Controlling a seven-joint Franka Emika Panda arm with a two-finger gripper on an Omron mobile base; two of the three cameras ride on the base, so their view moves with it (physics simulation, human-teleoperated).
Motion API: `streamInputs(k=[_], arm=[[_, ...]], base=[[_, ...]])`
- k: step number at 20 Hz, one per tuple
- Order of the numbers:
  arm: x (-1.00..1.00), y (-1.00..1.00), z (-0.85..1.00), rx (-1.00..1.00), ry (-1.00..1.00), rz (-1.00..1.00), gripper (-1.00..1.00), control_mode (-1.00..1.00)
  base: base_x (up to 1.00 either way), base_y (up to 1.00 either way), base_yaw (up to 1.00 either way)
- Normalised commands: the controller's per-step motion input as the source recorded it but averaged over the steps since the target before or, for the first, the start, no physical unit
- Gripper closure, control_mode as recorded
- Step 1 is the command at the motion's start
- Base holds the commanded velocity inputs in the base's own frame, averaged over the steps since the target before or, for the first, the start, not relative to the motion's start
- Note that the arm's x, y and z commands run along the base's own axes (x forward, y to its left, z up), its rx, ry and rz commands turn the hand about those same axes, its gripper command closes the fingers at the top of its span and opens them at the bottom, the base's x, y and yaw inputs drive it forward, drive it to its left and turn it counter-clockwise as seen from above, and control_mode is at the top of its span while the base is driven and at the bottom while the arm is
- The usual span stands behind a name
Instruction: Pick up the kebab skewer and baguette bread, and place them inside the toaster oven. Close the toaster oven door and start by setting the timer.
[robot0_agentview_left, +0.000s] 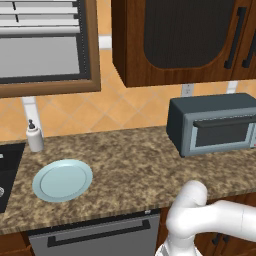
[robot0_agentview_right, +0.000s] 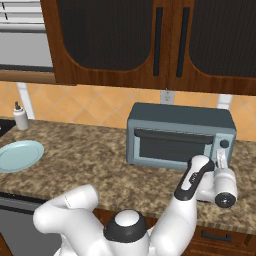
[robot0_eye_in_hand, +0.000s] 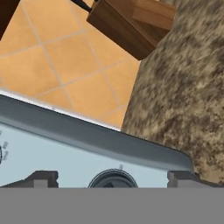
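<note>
1. My gripper (robot0_eye_in_hand: 113, 180) hangs right up against the oven's (robot0_agentview_right: 180, 134) control panel, at the lower right of the right base view. My jaws are spread wide and hold nothing.
2. In the hand view, the two fingertips (robot0_eye_in_hand: 41, 178) straddle a round dark knob (robot0_eye_in_hand: 112, 180) at the bottom centre of the frame.
3. The door (robot0_agentview_right: 172, 146) looks shut, its handle bar running along the top. The plate (robot0_agentview_left: 62, 180) at the lower left of the left base view lies bare, so I judge the skewer and baguette are already inside; I cannot see them.
4. The step in hand seems to be setting the timer. To do it well, I should centre the knob between my fingers, close squarely on it, and turn without dragging sideways.
5. I cannot tell whether this knob is the timer or another dial; its markings are too small to read.
6. The right base view shows my wrist at the oven's right end. The left base view shows the sink side and a soap bottle (robot0_agentview_left: 34, 136). The hand view alone shows the knob's alignment.
</note>
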Motion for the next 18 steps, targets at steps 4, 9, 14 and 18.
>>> streamInputs(k=[4,9,14,18], arm=[[0.0,0.0,0.02,0.0,0.0,0.06,-1.0,-1.0],[0.0,0.0,0.0,0.0,0.0,0.05,-1.0,-1.0],[-0.01,0.0,0.0,0.0,0.0,0.05,-1.0,-1.0],[-0.12,0.0,0.0,0.0,0.0,0.03,-1.0,-1.0]], base=[[0.0,0.0,0.0],[0.0,0.0,0.0],[0.0,0.0,0.0],[0.0,0.0,0.0]])
